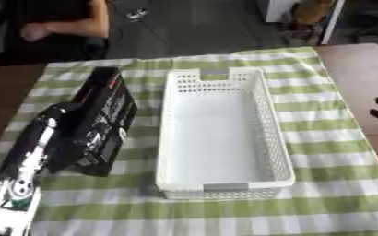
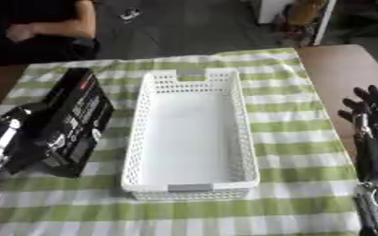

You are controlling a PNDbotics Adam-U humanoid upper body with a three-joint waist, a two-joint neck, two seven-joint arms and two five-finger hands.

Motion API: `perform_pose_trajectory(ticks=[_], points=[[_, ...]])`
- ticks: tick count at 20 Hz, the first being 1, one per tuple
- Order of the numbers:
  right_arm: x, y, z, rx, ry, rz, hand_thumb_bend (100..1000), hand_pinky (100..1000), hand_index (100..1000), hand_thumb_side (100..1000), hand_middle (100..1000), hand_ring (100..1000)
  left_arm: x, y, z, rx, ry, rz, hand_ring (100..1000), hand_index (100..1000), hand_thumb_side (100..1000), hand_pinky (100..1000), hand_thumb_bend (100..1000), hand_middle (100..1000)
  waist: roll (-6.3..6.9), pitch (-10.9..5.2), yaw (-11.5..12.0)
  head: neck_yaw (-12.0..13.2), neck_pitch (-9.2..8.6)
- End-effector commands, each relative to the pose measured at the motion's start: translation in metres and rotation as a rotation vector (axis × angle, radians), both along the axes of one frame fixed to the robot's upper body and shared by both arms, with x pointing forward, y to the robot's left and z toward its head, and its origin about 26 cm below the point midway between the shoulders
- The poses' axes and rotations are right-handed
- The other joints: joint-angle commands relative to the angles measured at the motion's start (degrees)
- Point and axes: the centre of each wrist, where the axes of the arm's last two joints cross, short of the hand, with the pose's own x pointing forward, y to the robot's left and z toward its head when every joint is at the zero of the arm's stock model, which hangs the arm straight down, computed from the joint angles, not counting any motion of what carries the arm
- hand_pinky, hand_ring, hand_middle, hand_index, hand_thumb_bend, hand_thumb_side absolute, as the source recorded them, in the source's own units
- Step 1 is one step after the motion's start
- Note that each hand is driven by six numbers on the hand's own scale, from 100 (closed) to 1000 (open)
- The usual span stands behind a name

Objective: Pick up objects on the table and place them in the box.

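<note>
Our left hand (image 1: 59, 133) grasps the black box (image 1: 103, 120) by its left edge, tilted just left of the empty basket (image 2: 140, 138); it looks stiff, light, maybe slippery, while our right hand (image 2: 369, 115) rests open.

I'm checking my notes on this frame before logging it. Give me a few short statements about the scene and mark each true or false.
1. The white basket is empty. True.
2. The black box lies inside the basket. False: it is to the basket's left, outside it.
3. The left hand is on the black box. True.
4. The right hand holds an object. False: it is open and holds nothing.
5. The tablecloth is plain white. False: green-and-white checked.
</note>
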Motion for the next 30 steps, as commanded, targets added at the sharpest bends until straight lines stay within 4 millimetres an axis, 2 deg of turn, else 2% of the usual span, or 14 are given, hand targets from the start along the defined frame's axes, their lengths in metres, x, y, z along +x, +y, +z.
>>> perform_pose_trajectory(ticks=[1, 2, 3, 4, 5, 6, 7, 8, 9, 10, 12, 24, 28, 30], points=[[0.003, 0.000, 0.009, -0.009, -0.028, 0.006, 100, 782, 1000, 599, 887, 842, 0.000, 0.000, -0.025, -0.040, 0.089, 0.028, 498, 876, 566, 366, 559, 765, -0.50, 0.08, -0.1, 0.6, -0.28], [0.003, 0.000, 0.009, -0.009, -0.028, 0.006, 100, 782, 1000, 603, 887, 842, 0.000, 0.001, -0.025, -0.045, 0.087, 0.039, 402, 817, 414, 246, 336, 674, -0.50, 0.09, -0.1, 0.6, -0.27], [0.003, 0.000, 0.009, -0.009, -0.027, 0.007, 100, 782, 1000, 603, 887, 842, 0.000, 0.001, -0.026, -0.049, 0.082, 0.053, 402, 817, 414, 246, 336, 674, -0.50, 0.09, -0.1, 0.6, -0.26], [0.003, 0.000, 0.009, -0.009, -0.027, 0.007, 100, 782, 1000, 603, 887, 842, 0.000, 0.001, -0.026, -0.050, 0.076, 0.065, 323, 756, 272, 149, 122, 603, -0.50, 0.08, -0.1, 0.6, -0.24], [0.003, 0.000, 0.008, -0.008, -0.027, 0.006, 100, 782, 1000, 603, 887, 842, 0.000, 0.002, -0.026, -0.051, 0.067, 0.081, 323, 756, 272, 149, 122, 603, -0.50, 0.07, -0.1, 0.6, -0.21], [0.003, -0.001, 0.008, -0.008, -0.027, 0.006, 100, 782, 1000, 603, 887, 842, 0.000, 0.002, -0.025, -0.052, 0.053, 0.096, 243, 649, 178, 100, 100, 514, -0.50, 0.06, -0.1, 0.6, -0.20], [0.003, -0.001, 0.008, -0.008, -0.027, 0.005, 100, 782, 1000, 603, 887, 842, 0.000, 0.003, -0.024, -0.055, 0.034, 0.114, 249, 661, 180, 100, 100, 523, -0.49, 0.05, -0.1, 0.6, -0.19], [0.003, -0.001, 0.008, -0.008, -0.027, 0.005, 100, 782, 1000, 602, 887, 842, 0.000, 0.003, -0.024, -0.058, 0.019, 0.127, 218, 556, 186, 100, 100, 464, -0.49, 0.04, -0.1, 0.6, -0.17], [0.003, -0.001, 0.008, -0.007, -0.026, 0.005, 100, 782, 1000, 602, 887, 842, 0.000, 0.003, -0.023, -0.063, 0.002, 0.140, 221, 566, 183, 100, 100, 469, -0.48, 0.03, -0.1, 0.6, -0.15], [0.003, -0.001, 0.008, -0.007, -0.026, 0.005, 100, 782, 1000, 602, 888, 842, 0.000, 0.003, -0.023, -0.067, -0.012, 0.149, 194, 483, 266, 100, 100, 425, -0.47, 0.03, -0.1, 0.6, -0.13], [0.003, -0.001, 0.008, -0.007, -0.025, 0.005, 100, 782, 1000, 602, 888, 842, 0.000, 0.003, -0.022, -0.077, -0.037, 0.165, 186, 456, 321, 100, 100, 410, -0.46, 0.03, -0.1, 0.6, -0.09], [0.003, -0.001, 0.008, -0.005, -0.026, 0.004, 100, 782, 1000, 601, 888, 842, 0.001, 0.006, -0.018, -0.137, -0.117, 0.207, 166, 340, 371, 100, 100, 385, -0.43, 0.00, 0.0, 0.6, -0.15], [0.002, -0.001, 0.007, -0.005, -0.023, 0.000, 100, 782, 1000, 601, 888, 842, 0.006, 0.013, 0.003, -0.212, -0.204, 0.228, 152, 253, 359, 100, 100, 358, -0.31, -0.22, 0.0, 0.4, -0.06], [0.001, -0.002, 0.006, -0.006, -0.019, 0.000, 100, 782, 1000, 605, 888, 842, 0.012, 0.016, 0.017, -0.375, -0.211, 0.199, 143, 211, 358, 100, 100, 349, -0.18, -0.45, 0.1, 0.4, 0.10]])
